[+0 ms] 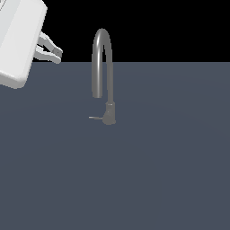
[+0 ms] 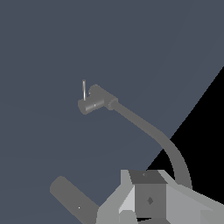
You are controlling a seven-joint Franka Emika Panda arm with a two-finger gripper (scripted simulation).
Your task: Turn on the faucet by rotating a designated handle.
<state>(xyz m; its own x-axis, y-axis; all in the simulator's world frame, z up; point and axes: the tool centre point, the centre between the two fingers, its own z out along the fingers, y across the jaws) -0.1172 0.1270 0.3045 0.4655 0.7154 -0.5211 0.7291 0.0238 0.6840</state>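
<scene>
The faucet (image 1: 102, 67) is a tall grey gooseneck tube on a darker cylindrical base (image 1: 109, 113), standing on the dark flat surface. The handle (image 1: 95, 118) is a thin short lever that sticks out from the base toward the exterior view's left. My gripper (image 1: 59, 55) is high at the exterior view's upper left, well apart from the faucet, open and empty. In the wrist view the base (image 2: 94, 102), the thin handle (image 2: 84, 89) and the curved spout (image 2: 148, 130) show beyond one of my fingers (image 2: 148, 199).
The white arm body (image 1: 20, 40) fills the exterior view's upper left corner. The dark grey surface (image 1: 157, 170) spreads around the faucet. The spout's open end (image 2: 72, 199) shows close to the gripper in the wrist view.
</scene>
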